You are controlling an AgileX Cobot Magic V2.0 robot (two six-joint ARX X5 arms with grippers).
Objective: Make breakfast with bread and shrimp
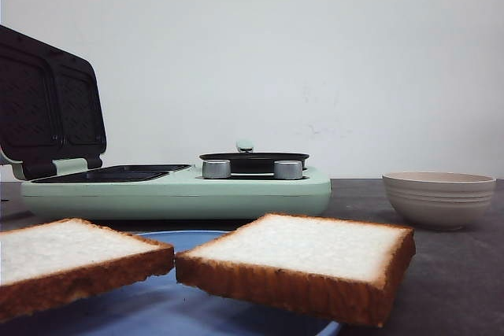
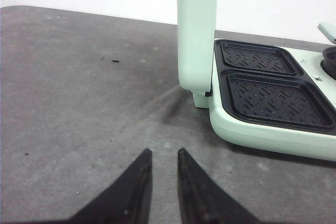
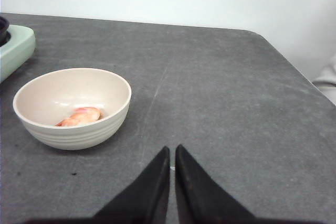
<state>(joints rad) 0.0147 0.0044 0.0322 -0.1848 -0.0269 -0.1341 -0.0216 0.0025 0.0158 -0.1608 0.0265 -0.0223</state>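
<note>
We find left tool (image 2: 164, 153) slightly parted, holding nothing, above bench (image 2: 79, 103) | right tool (image 3: 172, 149) nearly closed, empty | shrimp (image 3: 80, 116) lies in cream bowl (image 3: 100, 124), right | bread (image 1: 303, 261) slices near, on blue plate (image 1: 169, 304) | sandwich maker (image 1: 181, 190) lid raised.

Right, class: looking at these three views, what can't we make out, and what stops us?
- Shrimp: hidden in the front view by the bowl wall.
- Left bread: cut off by the front view's left edge.
- Plate: mostly covered by the bread, cut off at the bottom edge.
- Pan contents: front view too low to see inside.
- Both arms: absent from the front view.
</note>
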